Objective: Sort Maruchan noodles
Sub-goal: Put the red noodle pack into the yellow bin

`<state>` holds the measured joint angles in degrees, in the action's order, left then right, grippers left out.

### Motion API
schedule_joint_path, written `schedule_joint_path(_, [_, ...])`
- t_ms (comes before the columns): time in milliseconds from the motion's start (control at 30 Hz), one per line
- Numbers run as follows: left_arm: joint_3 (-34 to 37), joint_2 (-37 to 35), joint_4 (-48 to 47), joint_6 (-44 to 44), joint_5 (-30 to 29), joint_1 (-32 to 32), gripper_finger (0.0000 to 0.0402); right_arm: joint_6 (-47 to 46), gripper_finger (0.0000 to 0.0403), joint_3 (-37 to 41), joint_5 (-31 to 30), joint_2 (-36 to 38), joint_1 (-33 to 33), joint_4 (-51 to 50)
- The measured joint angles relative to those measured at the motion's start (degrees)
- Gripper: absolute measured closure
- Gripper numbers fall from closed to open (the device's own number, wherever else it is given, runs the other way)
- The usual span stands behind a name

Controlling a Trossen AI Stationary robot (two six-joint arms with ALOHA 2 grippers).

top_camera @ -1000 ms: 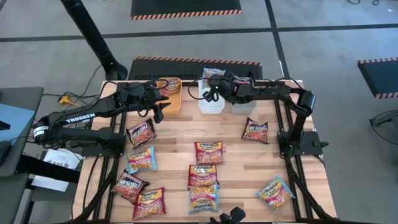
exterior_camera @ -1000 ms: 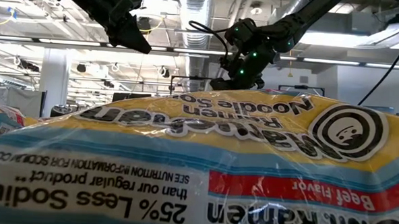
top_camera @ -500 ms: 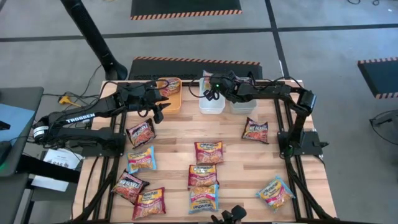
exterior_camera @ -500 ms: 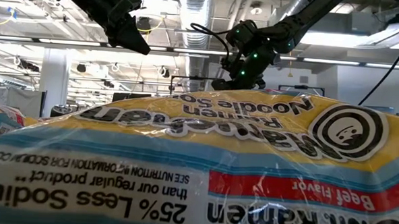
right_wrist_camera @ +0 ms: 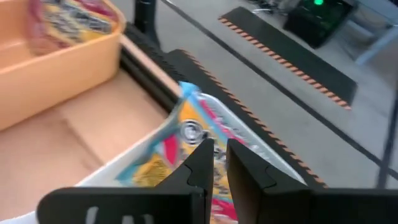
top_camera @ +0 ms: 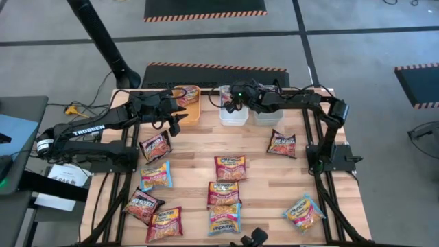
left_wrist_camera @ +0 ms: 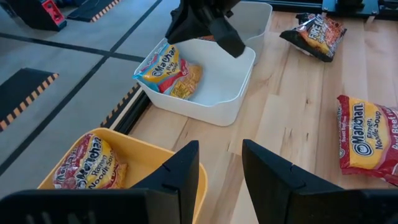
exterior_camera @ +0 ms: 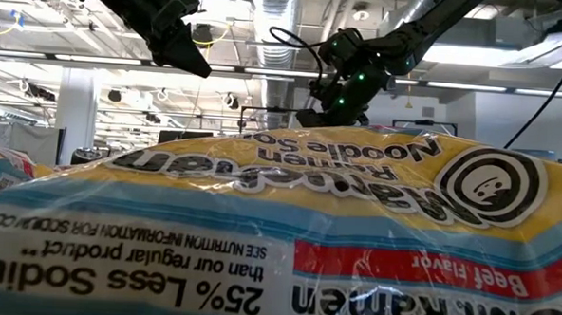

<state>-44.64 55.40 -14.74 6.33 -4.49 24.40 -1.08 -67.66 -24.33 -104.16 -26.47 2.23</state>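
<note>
Sorting is at the drop-off step, as I judge it: on the tabletop (top_camera: 260, 144) nine packets lie loose between the middle and the near edge, so most of the work is left. Three bins stand in a row at the far edge: the orange bin (top_camera: 186, 113), the white bin (top_camera: 233, 116) and the grey bin (top_camera: 266, 115).

Your right tool (top_camera: 230, 103) hangs over the white bin, its fingers only a little apart and holding nothing. The blue-and-yellow packet (left_wrist_camera: 165, 70) lies inside that bin, apart from the tool.

Your left tool (top_camera: 175, 125) hovers beside the orange bin, open and empty; one red packet (left_wrist_camera: 87, 165) lies in that bin.

Next you should lift the right tool clear and choose a loose packet, perhaps the maroon packet (top_camera: 282, 143) near the right edge.

Readable writing: "TROSSEN" on the left arm (top_camera: 86, 128); "Maruchan Ramen Noodle Soup", "25% Less Sodium" and "Beef Flavor" on the nearest packet (exterior_camera: 278, 224).
</note>
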Motion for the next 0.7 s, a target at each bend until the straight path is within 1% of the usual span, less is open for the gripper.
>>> schedule_joint_path(133, [0.00, 0.00, 0.02, -0.04, 0.02, 0.00, 0.0287, 1.28, 0.0334, -1.51, 0.39, 0.04, 1.85, -2.01])
schedule_joint_path(333, [0.00, 0.00, 0.02, -0.59, 0.02, 0.00, 0.0287, 7.22, 0.0334, -8.28, -0.45, 0.07, 5.76, -13.36])
schedule_joint_path(467, [0.00, 0.00, 0.06, -0.58, -0.05, 0.00, 0.0287, 7.61, 0.0334, -12.21, -1.38, 0.07, 8.11, -20.07])
schedule_joint_path(567, [0.00, 0.00, 0.02, 0.40, -2.05, -0.02, 0.0287, 7.59, 0.0334, -14.80, -1.53, 0.07, 9.12, -24.30])
schedule_joint_path(700, [0.00, 0.00, 0.02, 1.39, -2.42, 0.00, 0.0287, 7.58, 0.0334, -17.71, -1.66, 0.07, 9.95, -30.17])
